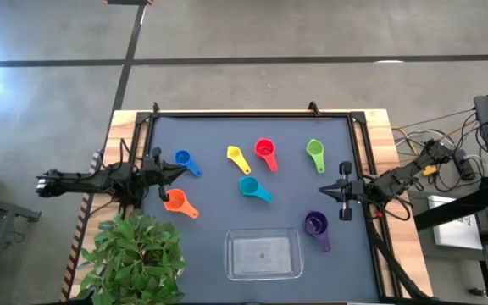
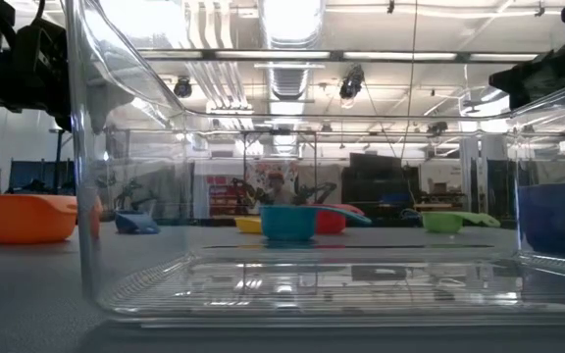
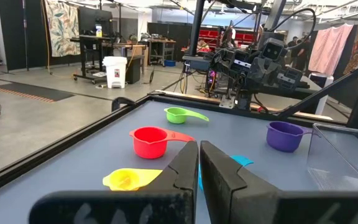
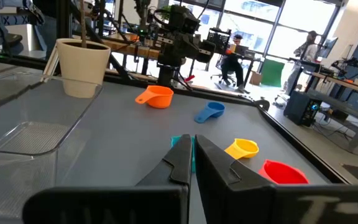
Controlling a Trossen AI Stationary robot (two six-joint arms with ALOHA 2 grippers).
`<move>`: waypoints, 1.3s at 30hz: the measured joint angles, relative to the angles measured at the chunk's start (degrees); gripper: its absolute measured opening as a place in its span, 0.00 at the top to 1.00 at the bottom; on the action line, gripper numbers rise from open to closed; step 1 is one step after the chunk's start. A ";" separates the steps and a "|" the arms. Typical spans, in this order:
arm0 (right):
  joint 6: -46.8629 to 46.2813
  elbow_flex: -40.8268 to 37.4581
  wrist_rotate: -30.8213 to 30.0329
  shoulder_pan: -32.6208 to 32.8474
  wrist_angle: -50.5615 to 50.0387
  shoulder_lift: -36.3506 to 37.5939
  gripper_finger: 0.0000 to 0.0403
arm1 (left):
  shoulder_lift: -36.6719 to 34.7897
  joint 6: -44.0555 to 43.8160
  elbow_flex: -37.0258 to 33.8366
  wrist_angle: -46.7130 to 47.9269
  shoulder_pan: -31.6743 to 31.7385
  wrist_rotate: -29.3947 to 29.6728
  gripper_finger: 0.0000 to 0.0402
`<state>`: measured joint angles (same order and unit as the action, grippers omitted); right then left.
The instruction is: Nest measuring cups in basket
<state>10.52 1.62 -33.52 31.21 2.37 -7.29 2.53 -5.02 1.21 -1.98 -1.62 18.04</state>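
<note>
Several small coloured cups lie apart on the dark mat: blue [image 1: 185,161], yellow [image 1: 236,156], red [image 1: 265,152], green [image 1: 315,152], teal [image 1: 252,187], orange [image 1: 177,202] and purple [image 1: 316,225]. The clear basket [image 1: 231,254] stands empty near the front edge, in front of the teal cup. My left gripper [image 1: 180,172] is shut and empty, raised between the blue and orange cups. My right gripper [image 1: 323,193] is shut and empty, raised between the green and purple cups. The wrist views show the shut fingers of the left gripper [image 3: 199,158] and of the right gripper [image 4: 192,152].
A potted plant [image 1: 134,254] stands at the table's front left corner; its cream pot shows in the right wrist view [image 4: 82,67]. A raised black frame [image 1: 252,113] borders the mat. People sit and stand in the room beyond the table.
</note>
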 joint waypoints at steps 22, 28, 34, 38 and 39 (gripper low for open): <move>0.00 0.01 0.00 -0.01 0.01 0.02 0.98 | -0.01 -9.30 -0.04 -1.83 0.01 0.05 1.00; 0.02 0.01 0.00 -0.01 0.00 0.02 0.98 | -0.01 -17.73 -0.04 -2.54 0.01 2.32 1.00; 0.02 0.01 0.00 -0.01 0.00 0.00 0.98 | 0.01 -30.33 -0.04 -2.54 -0.05 1.48 1.00; 0.00 -0.01 0.00 -0.01 0.00 0.01 0.98 | 0.74 -31.27 3.40 1.17 -0.08 2.04 1.00; 0.01 0.01 -0.01 0.00 0.00 0.00 0.98 | 1.41 -32.26 4.69 4.37 -0.08 3.05 1.00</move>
<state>10.53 1.63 -33.53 31.22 2.37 -7.29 3.94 -37.28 5.90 2.39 -1.69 21.09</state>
